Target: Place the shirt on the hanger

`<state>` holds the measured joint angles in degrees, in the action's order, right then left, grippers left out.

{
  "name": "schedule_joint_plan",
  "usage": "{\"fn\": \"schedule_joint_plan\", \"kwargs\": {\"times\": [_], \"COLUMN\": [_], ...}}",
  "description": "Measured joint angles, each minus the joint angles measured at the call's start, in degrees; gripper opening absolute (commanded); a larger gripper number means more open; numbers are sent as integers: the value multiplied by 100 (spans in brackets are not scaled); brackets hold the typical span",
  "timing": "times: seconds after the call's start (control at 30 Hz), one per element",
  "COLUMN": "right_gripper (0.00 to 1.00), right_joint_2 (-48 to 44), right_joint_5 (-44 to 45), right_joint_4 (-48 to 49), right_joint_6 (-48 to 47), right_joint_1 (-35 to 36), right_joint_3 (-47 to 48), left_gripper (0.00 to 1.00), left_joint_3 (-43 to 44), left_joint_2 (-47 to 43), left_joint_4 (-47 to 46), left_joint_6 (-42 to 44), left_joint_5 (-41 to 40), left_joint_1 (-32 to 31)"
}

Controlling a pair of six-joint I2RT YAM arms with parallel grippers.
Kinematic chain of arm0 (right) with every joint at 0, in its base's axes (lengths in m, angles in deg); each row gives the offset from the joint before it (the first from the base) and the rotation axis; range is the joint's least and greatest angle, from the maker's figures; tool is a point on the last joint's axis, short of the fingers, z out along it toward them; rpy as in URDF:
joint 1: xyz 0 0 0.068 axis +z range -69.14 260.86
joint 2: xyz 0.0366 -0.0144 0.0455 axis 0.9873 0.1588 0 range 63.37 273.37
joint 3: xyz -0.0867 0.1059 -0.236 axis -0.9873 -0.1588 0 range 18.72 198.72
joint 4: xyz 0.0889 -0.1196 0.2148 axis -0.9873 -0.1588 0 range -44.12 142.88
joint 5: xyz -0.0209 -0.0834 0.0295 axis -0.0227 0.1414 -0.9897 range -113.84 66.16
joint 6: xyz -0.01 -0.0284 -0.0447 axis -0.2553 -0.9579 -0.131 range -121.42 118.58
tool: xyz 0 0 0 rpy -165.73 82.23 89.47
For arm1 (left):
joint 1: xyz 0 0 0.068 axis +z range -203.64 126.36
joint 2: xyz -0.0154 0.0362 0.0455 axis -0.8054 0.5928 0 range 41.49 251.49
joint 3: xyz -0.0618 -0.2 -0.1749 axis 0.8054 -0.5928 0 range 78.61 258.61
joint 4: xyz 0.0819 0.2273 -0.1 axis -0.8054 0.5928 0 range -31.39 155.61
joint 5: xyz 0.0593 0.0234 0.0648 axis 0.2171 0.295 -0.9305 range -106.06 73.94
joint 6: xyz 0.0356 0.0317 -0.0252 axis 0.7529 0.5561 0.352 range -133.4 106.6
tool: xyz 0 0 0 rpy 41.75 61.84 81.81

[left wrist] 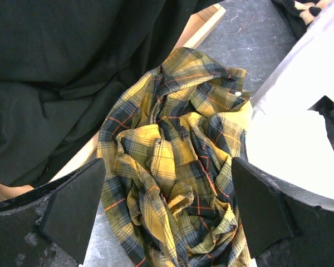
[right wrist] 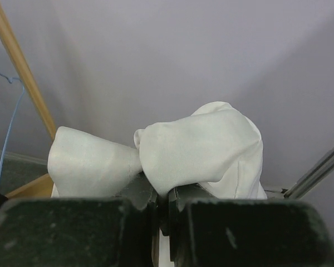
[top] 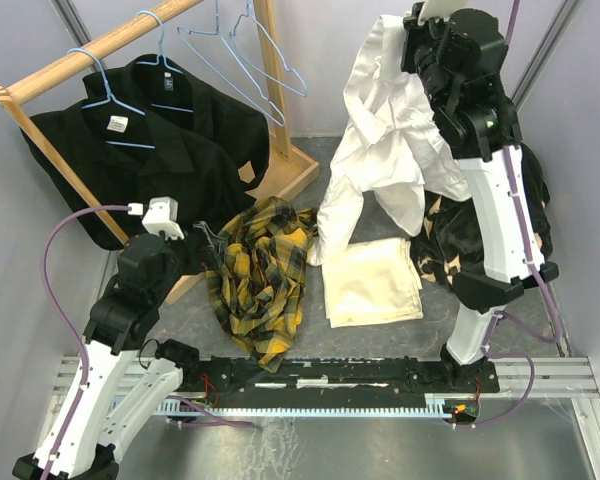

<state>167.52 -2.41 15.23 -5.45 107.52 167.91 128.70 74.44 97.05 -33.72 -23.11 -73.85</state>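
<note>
Hovering over plaid shirt (left wrist: 175,139), left tool (left wrist: 167,169) spread wide, right tool (right wrist: 162,196) clenched on white shirt (right wrist: 203,144)

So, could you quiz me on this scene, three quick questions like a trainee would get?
1. The left gripper above the plaid shirt is: A) open, B) shut on the shirt, C) shut on a hanger.
2. True or false: the right gripper holds the plaid shirt.
3. Fill in: ___ empty hangers hang on the rail.

Key: 1) A. 2) False: it is shut on the white shirt, lifted high. 3) Two.
</note>
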Motion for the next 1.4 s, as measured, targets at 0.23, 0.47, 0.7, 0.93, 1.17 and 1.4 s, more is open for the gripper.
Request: {"fn": "schedule_joint_plan", "kwargs": {"times": [0.23,0.47,0.7,0.93,1.17,1.4], "right_gripper": [8,87,93,94,94,92], "right_joint_2": [358,404,-525,-2450,-3451,-3637], "right_joint_5": [-922,-938,-393,-378,-835,-824], "right_joint_4": [26,-101,-319,-310,-422,-413], "right_joint_6": [492,734,743,859,1209,1915], "right_joint_1": [-365,-452,-463,-466,122,2072], "right_joint_3": [-699,-2074,-3853,-4964,-5952,-7473], "left_gripper": [99,100,100,100,100,100], "left_joint_3": [0,0,0,0,-4,-109], "left_joint_2": [-9,-50,-44,-33,-33,-31], "left_joint_4": [129,203,199,175,166,83], "left_joint_6": [0,0,0,2,0,0], "left_joint_5": [-37,-61,-157,-330,-345,-367], "left_joint_1": [0,0,0,0,0,0]}}
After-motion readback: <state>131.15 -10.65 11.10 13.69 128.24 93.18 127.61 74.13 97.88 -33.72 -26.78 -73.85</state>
